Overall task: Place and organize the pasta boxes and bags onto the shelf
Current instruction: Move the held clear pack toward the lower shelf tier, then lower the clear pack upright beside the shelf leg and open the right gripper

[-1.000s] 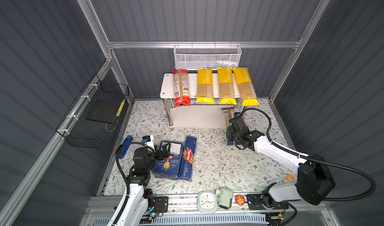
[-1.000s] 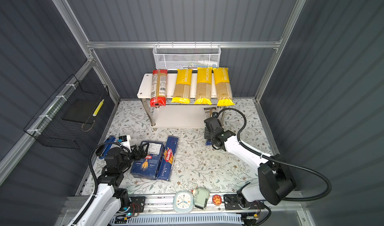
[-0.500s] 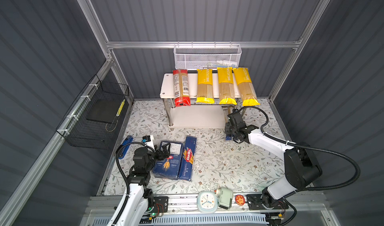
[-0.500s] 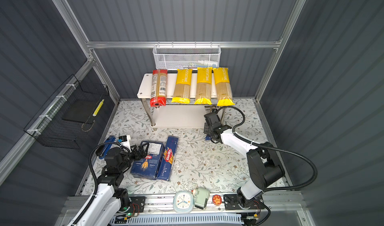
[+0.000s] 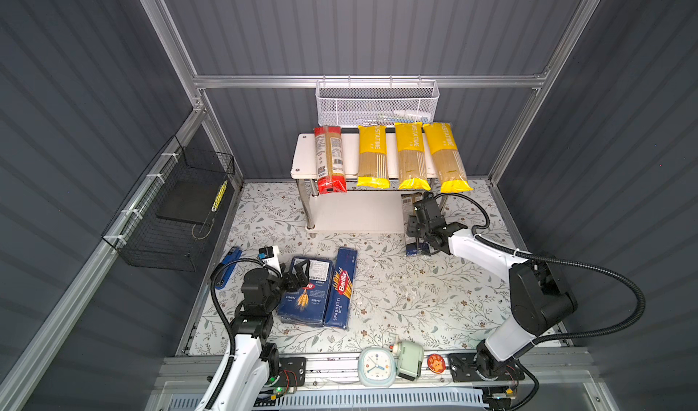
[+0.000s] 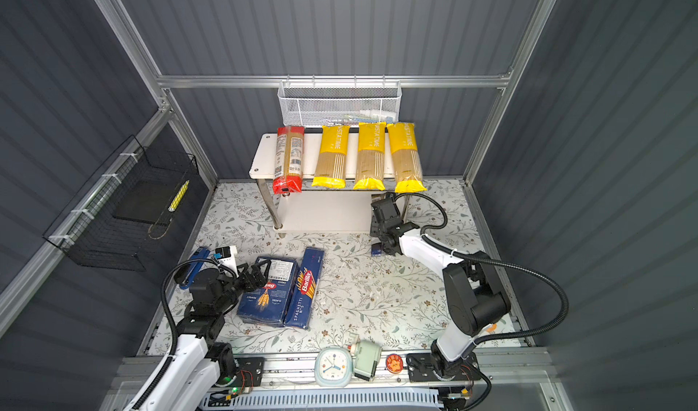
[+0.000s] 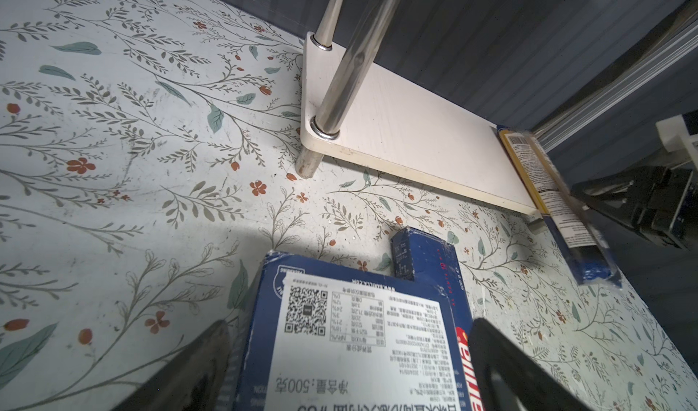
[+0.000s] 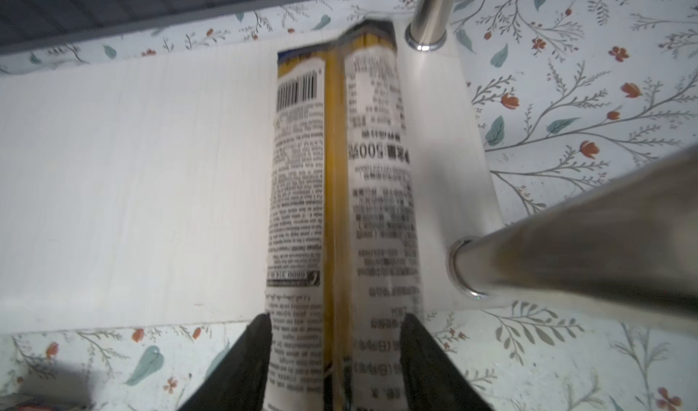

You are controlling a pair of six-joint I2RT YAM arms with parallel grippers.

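Observation:
The white shelf (image 5: 302,156) stands at the back. Its top board carries a red-ended bag (image 5: 330,160) and three yellow bags (image 5: 411,156). A clear bag with dark ends (image 8: 340,163) lies lengthwise on the lower board (image 8: 132,182) beside a chrome post, its near end (image 5: 413,250) sticking out over the table. My right gripper (image 8: 336,322) is open, with a finger along each side of that bag. The wide pasta box (image 5: 306,299) and the long Spaghetti box (image 5: 342,288) lie side by side on the table. My left gripper (image 7: 349,326) is open astride the wide box's end.
A white mesh basket (image 5: 377,105) hangs on the back wall above the shelf. A black wire basket (image 5: 170,209) hangs on the left wall. A blue tool (image 5: 230,265) lies near the left arm. A clock (image 5: 376,365) sits on the front rail.
My right arm has pushed forward toward the shelf, sliding the dark-ended bag further onto the lower board, and its jaws have spread apart. The left arm and both boxes have not moved.

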